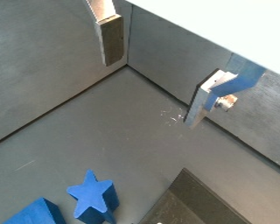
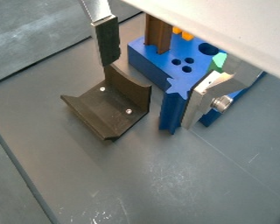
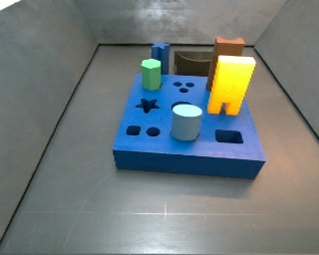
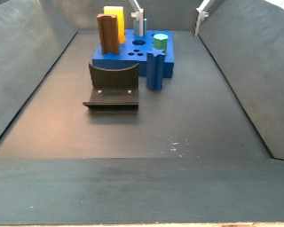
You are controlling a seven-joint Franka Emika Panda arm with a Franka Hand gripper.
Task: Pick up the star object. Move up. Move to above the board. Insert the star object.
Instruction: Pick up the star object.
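Note:
The star object (image 2: 166,103) is a slim dark blue ridged column. It stands upright on the floor against the board's end, beside the fixture (image 2: 108,109). It also shows in a wrist view (image 1: 92,194) from the top and in both side views (image 3: 159,52) (image 4: 155,71). The board (image 3: 189,144) is a large royal-blue block with a star hole (image 3: 148,105). My gripper (image 2: 154,87) is open and empty, well above the star object. In a side view its fingers (image 4: 138,16) show at the top edge.
On the board stand a green hexagonal post (image 3: 151,73), a pale blue cylinder (image 3: 186,122), a yellow block (image 3: 231,85) and a brown block (image 3: 229,47). Grey walls enclose the floor on all sides.

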